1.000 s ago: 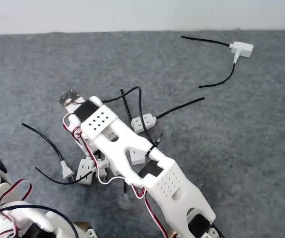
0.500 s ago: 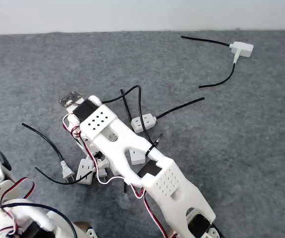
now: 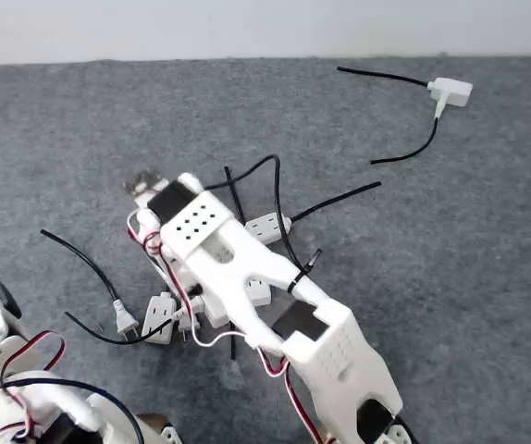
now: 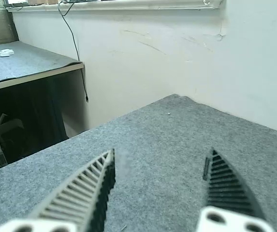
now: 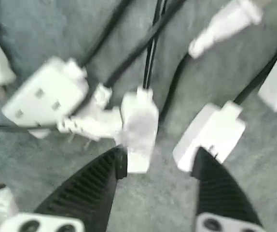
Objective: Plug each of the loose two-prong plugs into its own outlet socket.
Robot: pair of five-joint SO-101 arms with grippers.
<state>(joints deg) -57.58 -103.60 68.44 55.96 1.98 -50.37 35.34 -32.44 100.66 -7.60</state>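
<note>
Two pairs of fingers stand apart: the left arm's fingers (image 4: 90,193) are raised, and the right arm's fingers (image 5: 95,188), we see, have swung sideways above a white two-prong plug (image 5: 138,123) beside a white socket block (image 5: 47,94) on the grey felt desk (image 3: 432,277). Nothing is gripped yet.

High view: fixed overhead, looks down across grey table (image 3: 450,277) to back wall (image 3: 247,28). Left wrist view: low, faces out along table toward white wall (image 4: 177,58). Right wrist view: close, down onto plug cluster (image 5: 139,123); high view shares it.
</note>
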